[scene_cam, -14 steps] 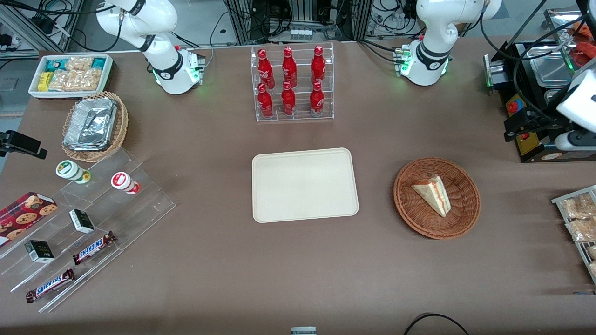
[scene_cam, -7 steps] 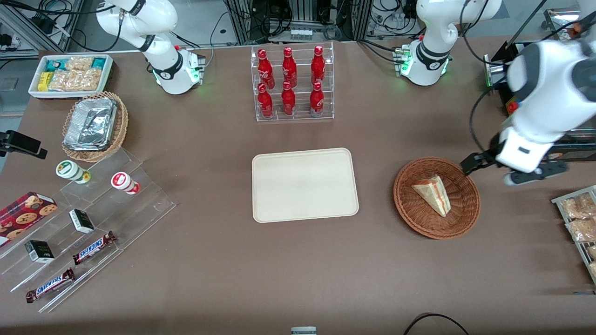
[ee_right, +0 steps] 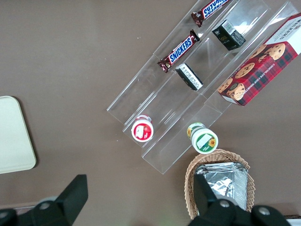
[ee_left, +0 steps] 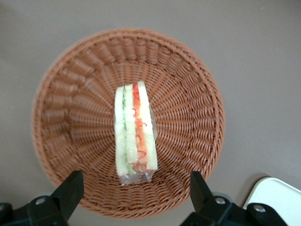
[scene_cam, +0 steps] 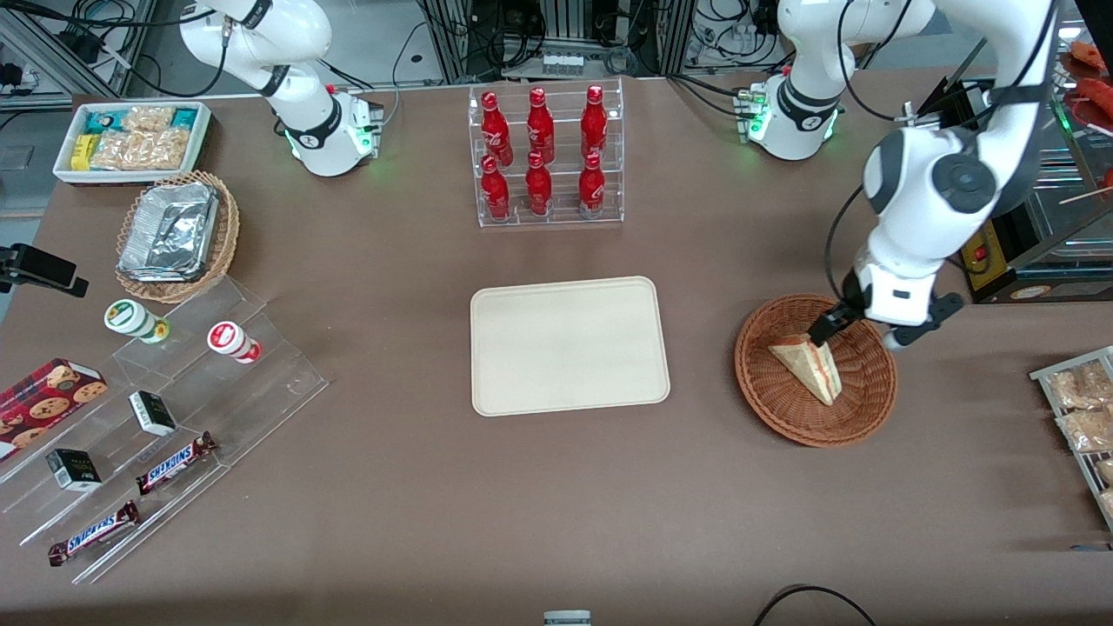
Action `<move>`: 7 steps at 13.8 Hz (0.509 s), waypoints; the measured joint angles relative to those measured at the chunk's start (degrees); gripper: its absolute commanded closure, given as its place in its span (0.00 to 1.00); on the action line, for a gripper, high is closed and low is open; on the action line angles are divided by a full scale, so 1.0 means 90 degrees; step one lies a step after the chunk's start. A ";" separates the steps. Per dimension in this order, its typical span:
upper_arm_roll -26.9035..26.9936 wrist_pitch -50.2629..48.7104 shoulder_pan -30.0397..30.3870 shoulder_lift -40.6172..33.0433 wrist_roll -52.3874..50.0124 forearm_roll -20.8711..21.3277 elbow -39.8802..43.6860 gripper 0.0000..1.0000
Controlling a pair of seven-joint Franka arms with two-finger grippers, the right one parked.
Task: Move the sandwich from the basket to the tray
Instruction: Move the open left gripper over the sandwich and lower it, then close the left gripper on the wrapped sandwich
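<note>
Here the small triangular wedge of pale white bread with a red-pink filling stripe, the sandwich [scene_cam: 809,365], is lying in the middle of the round reddish-brown woven wicker basket [scene_cam: 787,416], which is sitting on the brown bench [scene_cam: 556,504] toward the working arm's end. The flat cream-beige rectangular plastic tray [scene_cam: 569,344] is lying bare beside the basket, apart from it, toward the middle of the bench.

The left arm's gripper [ee_left: 134,190] is hanging above the basket, over the wide end of the wedge, and its jaws are standing spread, one on each side of the sandwich and touching nothing. In the wrist view the cut edge is facing up, showing layers of bread, pale green and red filling, under what looks like thin clear wrap.

The sandwich is probably light, soft and easy to crush; the wrap may be slick. The sensible hold seems to be across the two flat bread faces, near the thick middle and not at the thin tip, so that the layers are being pressed together, not pried apart. Only gentle pressure seems called for. The jaws are looking roughly lined up for that, straddling the slices. The sloping wicker may be letting the wedge tip as the jaws are closing.
</note>
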 measured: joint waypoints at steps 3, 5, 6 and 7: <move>0.0000 0.0789 0.0006 0.0514 -0.0033 0.0000 -0.0320 0.00; 0.0009 0.1117 0.0018 0.0851 -0.0033 0.0000 -0.0355 0.17; 0.0013 0.1215 0.0029 0.0979 -0.0033 0.0000 -0.0351 0.54; 0.0022 0.1269 0.0036 0.1071 -0.0033 0.0000 -0.0343 0.94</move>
